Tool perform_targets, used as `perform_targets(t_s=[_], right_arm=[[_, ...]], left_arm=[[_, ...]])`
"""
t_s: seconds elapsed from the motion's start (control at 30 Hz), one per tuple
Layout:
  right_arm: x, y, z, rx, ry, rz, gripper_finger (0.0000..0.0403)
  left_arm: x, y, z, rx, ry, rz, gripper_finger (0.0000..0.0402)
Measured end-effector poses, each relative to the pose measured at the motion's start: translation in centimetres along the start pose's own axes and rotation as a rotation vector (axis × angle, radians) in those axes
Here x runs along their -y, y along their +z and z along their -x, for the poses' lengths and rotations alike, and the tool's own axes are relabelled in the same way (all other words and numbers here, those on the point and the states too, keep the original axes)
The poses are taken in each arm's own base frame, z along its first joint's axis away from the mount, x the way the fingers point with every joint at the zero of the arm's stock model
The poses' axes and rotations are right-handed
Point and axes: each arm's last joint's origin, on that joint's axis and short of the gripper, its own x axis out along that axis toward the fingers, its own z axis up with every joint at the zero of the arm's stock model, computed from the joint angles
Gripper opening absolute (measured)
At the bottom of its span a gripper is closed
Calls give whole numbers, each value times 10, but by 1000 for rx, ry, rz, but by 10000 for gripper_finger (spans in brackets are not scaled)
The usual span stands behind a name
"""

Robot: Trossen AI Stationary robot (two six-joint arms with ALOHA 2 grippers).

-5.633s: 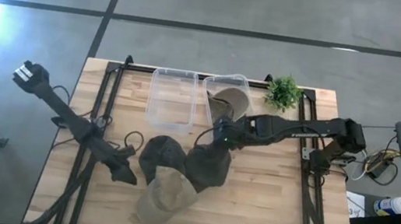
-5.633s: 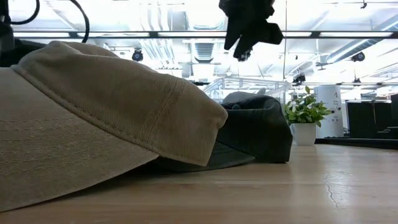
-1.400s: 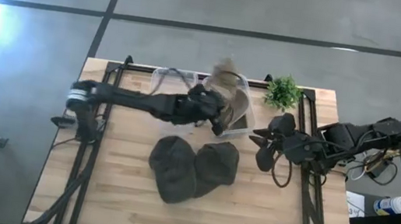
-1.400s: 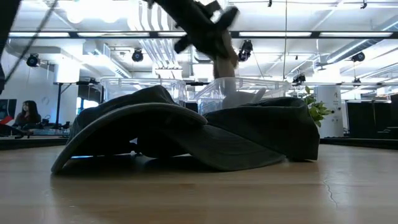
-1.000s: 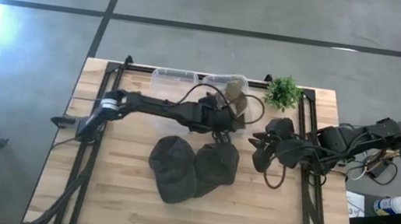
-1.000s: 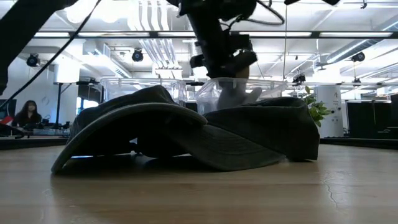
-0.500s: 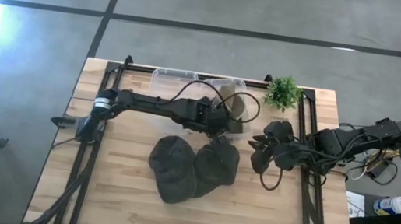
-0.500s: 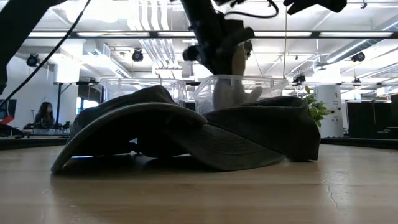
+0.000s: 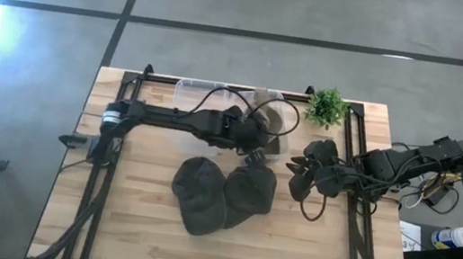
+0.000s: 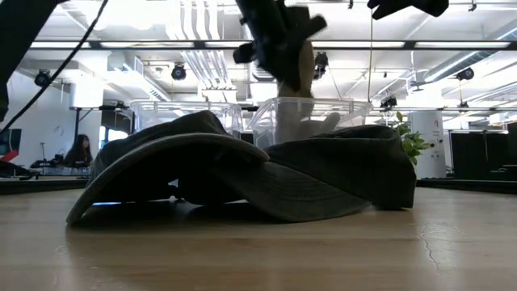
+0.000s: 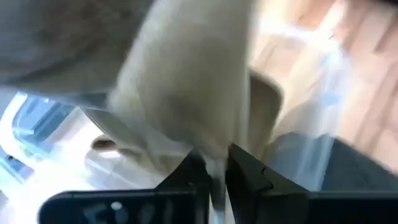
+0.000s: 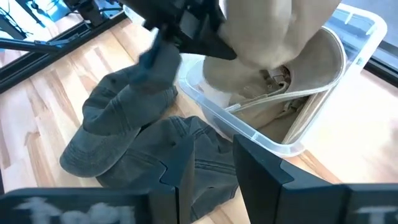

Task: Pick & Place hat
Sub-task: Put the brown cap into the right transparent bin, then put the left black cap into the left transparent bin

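Left claw (image 9: 254,133) has dragged the tan hat (image 9: 263,114) up over the bin (image 12: 286,138) at the desk's far edge — clenched on its fabric. Right claw (image 9: 295,177) waits near the right edge, released — two dark hats (image 9: 221,193) mid-desk.

The right-hand clear bin (image 9: 279,127) is crowded — tan hats (image 12: 292,81) fill it. The left bin (image 9: 195,97) is partly covered by the left arm (image 9: 178,119). Two dark hats (image 9: 222,194) block mid-tabletop (image 9: 136,225) — its front stays open.
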Motion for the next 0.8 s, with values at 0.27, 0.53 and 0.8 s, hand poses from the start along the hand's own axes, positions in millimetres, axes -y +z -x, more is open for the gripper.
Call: perform_targets(t_s=[0.27, 0.53, 0.8], right_arm=[[-1, -5, -4, -5, 7, -37, 107], [-7, -21, -12, -69, 86, -52, 107], [-32, -52, -51, -250, 451, -228, 107]], left_arm=[[5, -10, -17, -62, 28, -2, 156], [28, -19, 68, 2, -127, -137, 216], [83, -92, 142, -43, -350, -341, 218]])
